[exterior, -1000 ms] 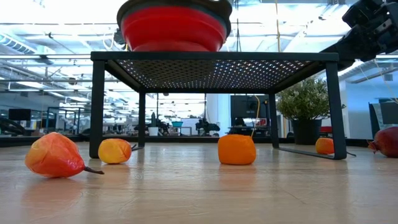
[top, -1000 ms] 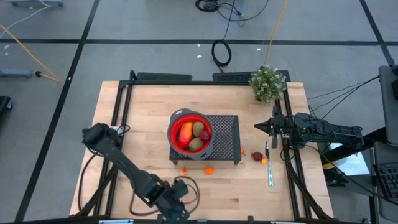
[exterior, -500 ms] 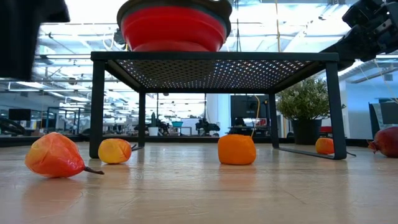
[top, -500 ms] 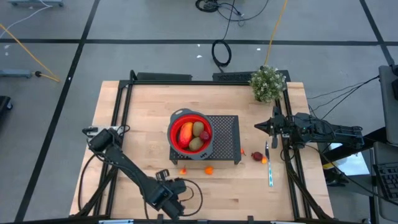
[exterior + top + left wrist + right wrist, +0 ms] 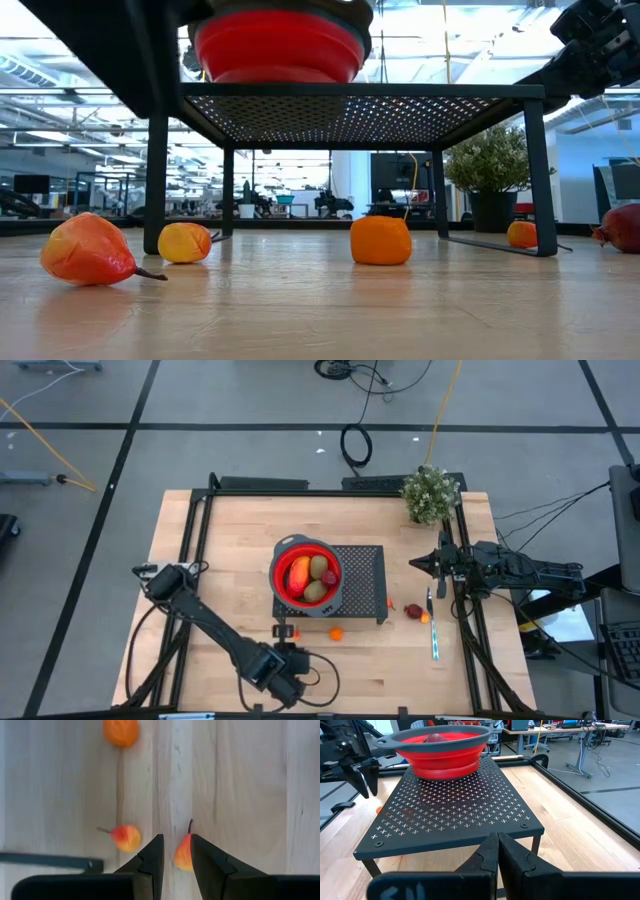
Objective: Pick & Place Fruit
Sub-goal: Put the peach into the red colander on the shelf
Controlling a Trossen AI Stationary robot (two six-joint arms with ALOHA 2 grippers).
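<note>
Left gripper [image 5: 174,851] parted just a bit, hovering empty right above a red-orange toy fruit [image 5: 183,855], stem pointing straight ahead along the fingers. Second stemmed piece [image 5: 126,837] just off to one side. Right gripper [image 5: 497,851] shut, parked far off.

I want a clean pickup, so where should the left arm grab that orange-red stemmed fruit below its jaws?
Grip the orange-red stemmed fruit across its rounded body, coming straight down from above. It lies on its side on the table, its stem pointing away from the left gripper, whose parted jaws still hover above it. Avoid the thin stem.
</note>
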